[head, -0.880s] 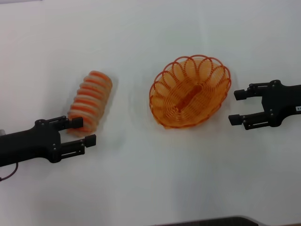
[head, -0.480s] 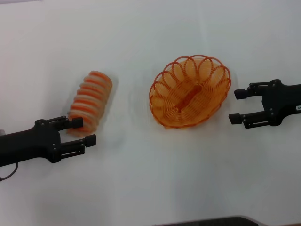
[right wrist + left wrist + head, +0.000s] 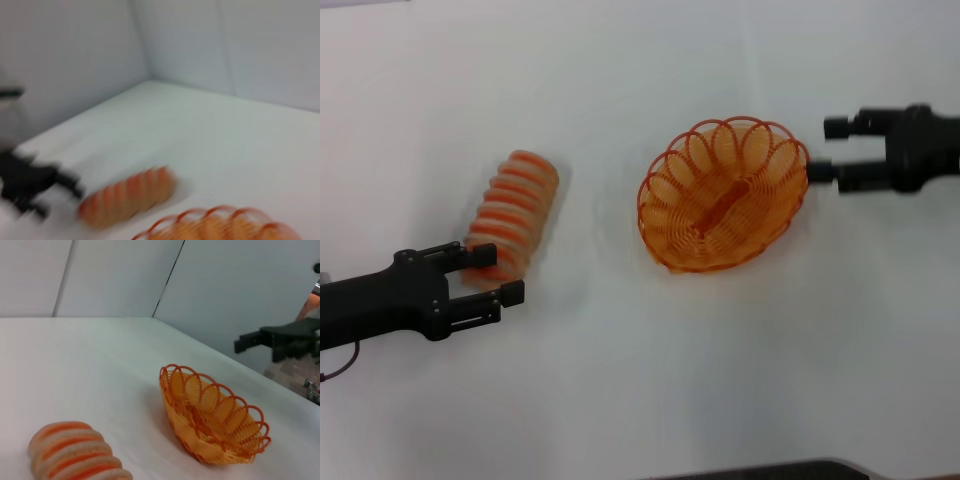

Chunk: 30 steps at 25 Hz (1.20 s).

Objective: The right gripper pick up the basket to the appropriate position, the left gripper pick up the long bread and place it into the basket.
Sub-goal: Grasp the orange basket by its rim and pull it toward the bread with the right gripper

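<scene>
- Two grippers in the head view, both with fingers spread and nothing between them.
- Right gripper point(image 3: 828, 149): at the far-right side of the basket point(image 3: 724, 195), one fingertip just beside the scalloped rim (contact not resolvable), the other farther back. It has shifted toward the far side of the table point(image 3: 620, 380) from its spot a moment ago, when it sat level with the basket's near-right edge.
- Basket: upright on the white table, right of centre, nothing inside it.
- Left gripper point(image 3: 498, 272): low at the left, its fingers at the near end of the long bread point(image 3: 511, 214); position unchanged.
- Long bread: lying flat on the table, well apart from the basket, tilted slightly (near end leftward).
</scene>
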Each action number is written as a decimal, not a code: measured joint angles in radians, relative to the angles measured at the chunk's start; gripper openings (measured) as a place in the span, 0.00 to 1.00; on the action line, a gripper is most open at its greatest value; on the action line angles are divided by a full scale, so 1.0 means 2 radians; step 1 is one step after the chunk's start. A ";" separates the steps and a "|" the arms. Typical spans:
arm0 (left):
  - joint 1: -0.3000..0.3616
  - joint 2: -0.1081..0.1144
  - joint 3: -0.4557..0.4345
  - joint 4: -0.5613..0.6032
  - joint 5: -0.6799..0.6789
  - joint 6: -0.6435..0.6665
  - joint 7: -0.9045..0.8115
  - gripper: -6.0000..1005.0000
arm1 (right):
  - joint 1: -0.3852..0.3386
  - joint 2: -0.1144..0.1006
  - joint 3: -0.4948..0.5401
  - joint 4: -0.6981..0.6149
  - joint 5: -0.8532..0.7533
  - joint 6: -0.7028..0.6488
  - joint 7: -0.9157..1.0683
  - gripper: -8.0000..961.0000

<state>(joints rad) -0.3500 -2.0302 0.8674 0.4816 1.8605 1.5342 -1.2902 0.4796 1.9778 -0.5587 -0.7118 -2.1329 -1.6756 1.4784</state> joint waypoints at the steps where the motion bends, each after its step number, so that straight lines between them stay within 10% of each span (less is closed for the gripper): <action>1: 0.000 0.000 0.000 0.000 -0.001 0.000 0.000 0.72 | 0.005 0.000 0.008 0.000 0.000 0.009 0.019 0.87; 12: 0.002 -0.011 -0.008 0.016 -0.004 0.007 0.000 0.72 | 0.062 -0.004 0.026 -0.016 -0.001 0.079 0.233 0.86; 30: 0.006 -0.018 -0.015 0.045 -0.001 0.002 0.009 0.72 | 0.144 0.008 -0.085 -0.011 -0.128 0.187 0.477 0.86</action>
<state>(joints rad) -0.3378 -2.0666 0.8379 0.5719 1.8594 1.5378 -1.2715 0.7670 1.9929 -0.7281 -0.7346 -2.3895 -1.3021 2.4320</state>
